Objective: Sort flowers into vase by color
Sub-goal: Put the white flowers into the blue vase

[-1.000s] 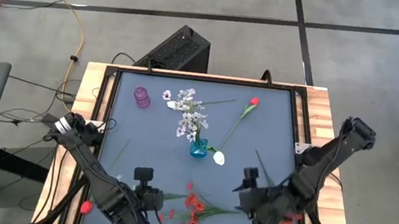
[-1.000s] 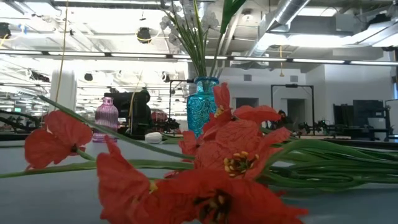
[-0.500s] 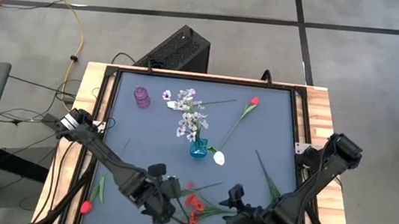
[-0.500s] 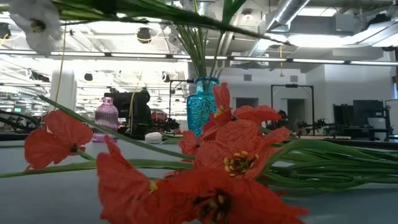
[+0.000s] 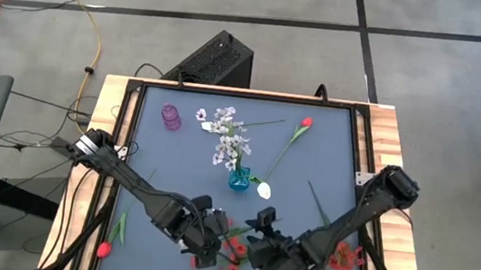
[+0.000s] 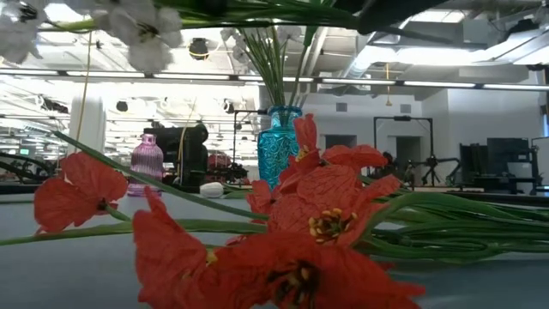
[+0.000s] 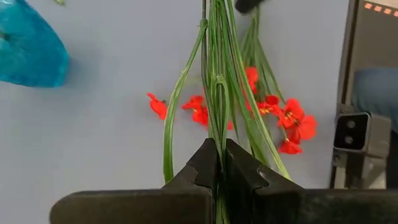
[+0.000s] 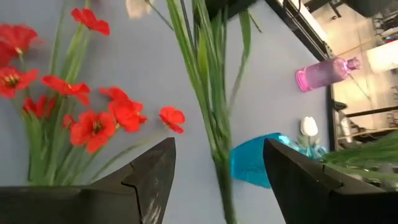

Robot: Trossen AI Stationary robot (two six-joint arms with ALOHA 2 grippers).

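The left gripper (image 7: pixel 217 163) was clamped tight on a bundle of green stems (image 7: pixel 219 93), its fingers pinched together around them in the left wrist view. It had shifted a little to the right over the last second and now sat low over the red flowers (image 5: pixel 233 248) at the near edge, just left of centre. And the white blooms (image 6: pixel 129 30) had arrived overhead in the low view, where a second before that top corner showed only ceiling!

The right gripper (image 8: pixel 217 165) stood wide open, one finger either side of a green stem, nothing pinched. It too had travelled, sliding from the near right side inward until it met the left gripper over the red pile; the two sat just beside each other in the high view.

Outward from there, little had changed. The blue vase (image 5: pixel 239 180) stood mid-desk with a spray of white flowers (image 5: pixel 226 138) in it, same as before. The pink vase (image 5: pixel 171 116) kept its spot near the far left corner. A single red stem (image 5: pixel 292 141) lay toward the far right, a white bloom (image 5: pixel 263 190) just beside the blue vase, and a red bloom (image 5: pixel 104 249) lay just inside the desk's edge at near left.
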